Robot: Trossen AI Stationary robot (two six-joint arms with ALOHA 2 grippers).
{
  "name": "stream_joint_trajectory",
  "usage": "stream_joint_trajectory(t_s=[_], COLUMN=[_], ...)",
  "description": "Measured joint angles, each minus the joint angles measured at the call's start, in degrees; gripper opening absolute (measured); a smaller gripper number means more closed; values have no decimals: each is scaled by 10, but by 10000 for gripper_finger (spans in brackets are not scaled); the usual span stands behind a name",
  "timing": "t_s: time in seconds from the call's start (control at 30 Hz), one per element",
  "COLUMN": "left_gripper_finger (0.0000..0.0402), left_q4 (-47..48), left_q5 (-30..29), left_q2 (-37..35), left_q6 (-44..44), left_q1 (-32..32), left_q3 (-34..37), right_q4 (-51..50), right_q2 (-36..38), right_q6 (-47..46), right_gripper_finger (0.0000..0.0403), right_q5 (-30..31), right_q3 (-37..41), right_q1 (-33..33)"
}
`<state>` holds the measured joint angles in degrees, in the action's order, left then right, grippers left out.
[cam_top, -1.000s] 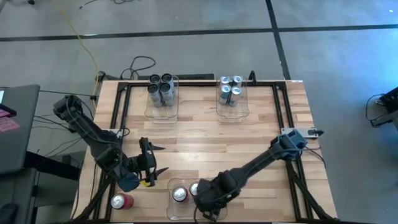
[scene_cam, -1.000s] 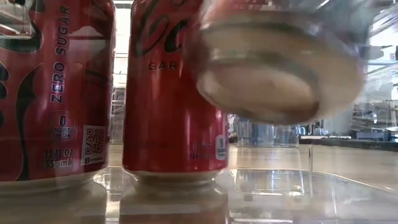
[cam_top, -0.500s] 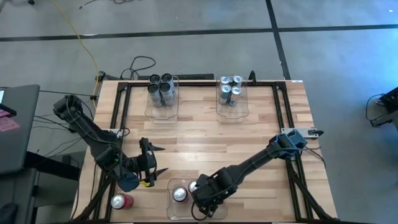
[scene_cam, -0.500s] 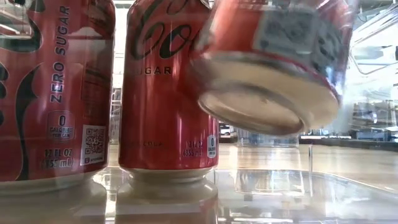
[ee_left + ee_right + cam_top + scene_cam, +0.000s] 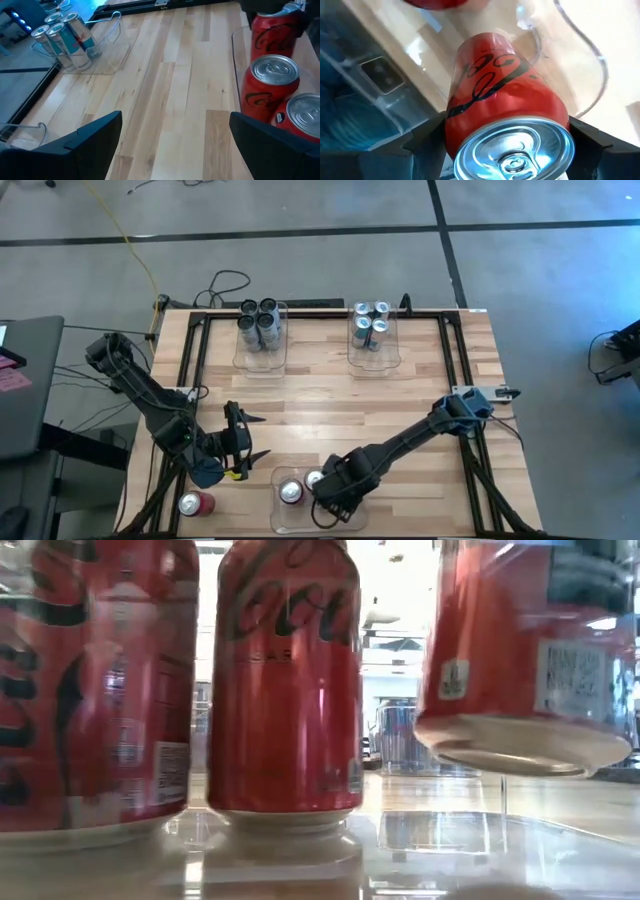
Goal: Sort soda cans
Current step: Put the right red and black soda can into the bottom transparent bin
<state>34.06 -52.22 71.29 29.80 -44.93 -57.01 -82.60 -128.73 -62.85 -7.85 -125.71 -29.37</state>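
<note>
Here right fingers (image 5: 505, 150) hold red can (image 5: 505, 125); script logo unreadable.

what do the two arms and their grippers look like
Both arms are dark, almost black, jointed links mounted at the table's side rails. The left arm ends in the left gripper, with two slim pointed dark fingers and a yellow and blue patch near its wrist. The right arm has a blue-and-black block at its base; the right gripper has broad, flat, matte black fingers.
</note>
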Motion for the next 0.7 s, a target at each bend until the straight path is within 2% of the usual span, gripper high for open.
stream_joint_trajectory(t_s=[0.17, 0.5, 0.7], left_gripper_finger=[365, 365, 365], left_q4=[0, -1, -1], left_q5=[0, 0, 0], left_q2=[0, 0, 0], left_q6=[0, 0, 0], left_q1=[0, 0, 0], left_q3=[0, 0, 0], right_q4=[0, 28, 27], right_q2=[0, 0, 0], right_q6=[6, 72, 65], right_gripper_finger=[322, 322, 322], right_q5=[21, 21, 17], right_q3=[0, 0, 0], right_q1=[7, 7, 5])
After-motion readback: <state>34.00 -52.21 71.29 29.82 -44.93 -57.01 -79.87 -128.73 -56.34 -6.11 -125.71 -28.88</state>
